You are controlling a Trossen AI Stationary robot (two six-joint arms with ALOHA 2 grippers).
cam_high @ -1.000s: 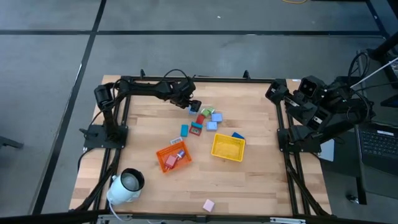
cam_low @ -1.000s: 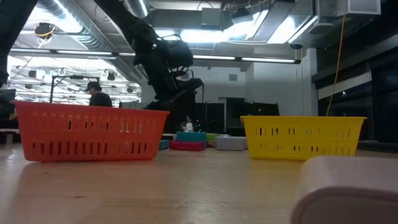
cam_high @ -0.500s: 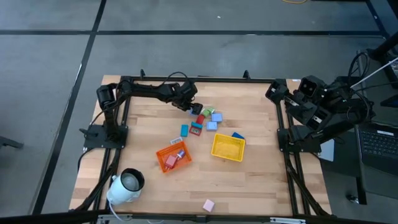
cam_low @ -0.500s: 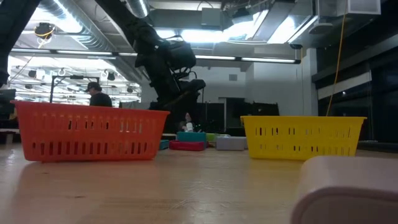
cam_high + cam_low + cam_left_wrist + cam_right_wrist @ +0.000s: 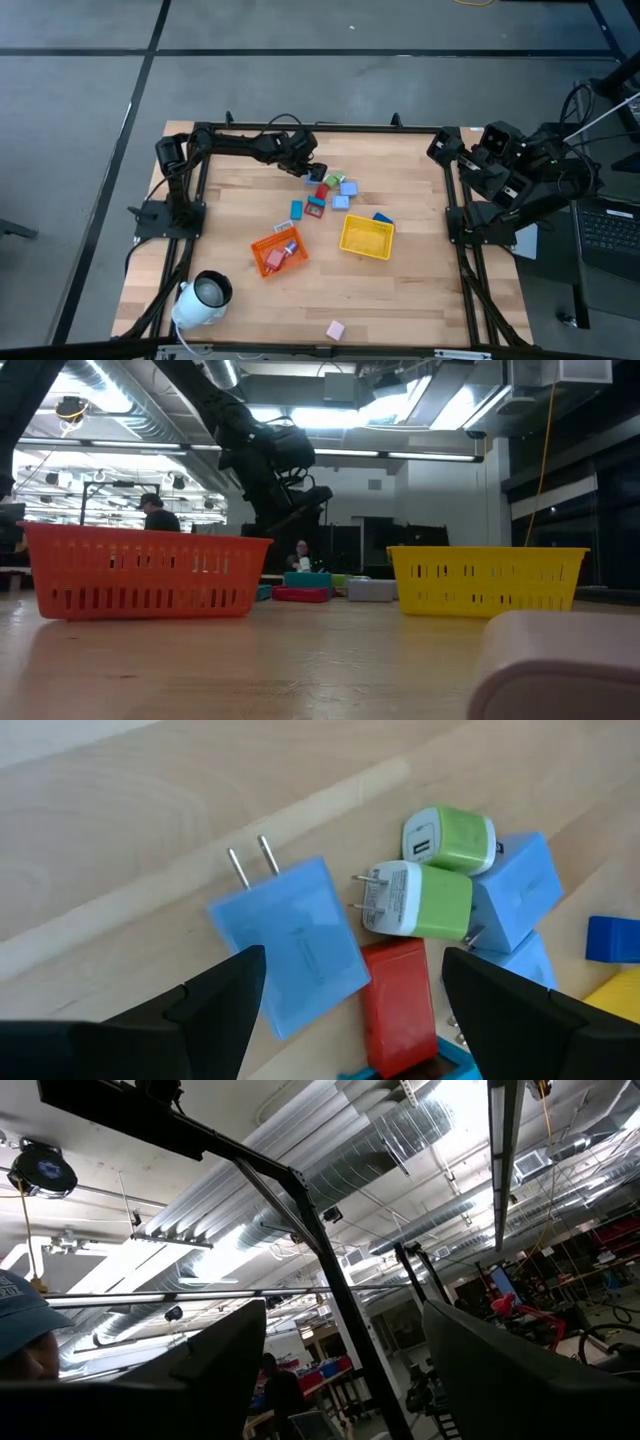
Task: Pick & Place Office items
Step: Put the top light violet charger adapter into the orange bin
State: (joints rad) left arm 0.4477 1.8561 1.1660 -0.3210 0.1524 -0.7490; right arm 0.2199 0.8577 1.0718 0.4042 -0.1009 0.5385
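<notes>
Your left tool (image 5: pixel 312 171) hovers over the far end of the cluster of office items (image 5: pixel 330 192) on the light wooden counter (image 5: pixel 420 280), fingers (image 5: pixel 215 995) spread wide with nothing between them. In the left wrist view, a light blue square plug adapter (image 5: pixel 295 945) with two metal prongs lies flat just ahead of the gap between the fingers. Beside it sit two green-and-white plug adapters (image 5: pixel 432 870), touching each other, with a red rectangular block (image 5: pixel 398 1005) just below them and a light blue block (image 5: pixel 515 880) against their other side.

Your right tool (image 5: pixel 445 148) waits at the far right edge of the counter, raised and pointing into the room; its fingers (image 5: pixel 215 1360) stand apart and empty.

From above, the orange slotted plastic tray (image 5: pixel 264 246) holds a few small pieces. The yellow slotted plastic tray (image 5: pixel 366 237) sits to its right, with a dark blue block (image 5: pixel 383 217) touching its far rim. One pink block (image 5: pixel 335 329) lies alone near the front edge. A large white cylinder with a dark hollow (image 5: pixel 204 297) stands at the front left corner.
</notes>
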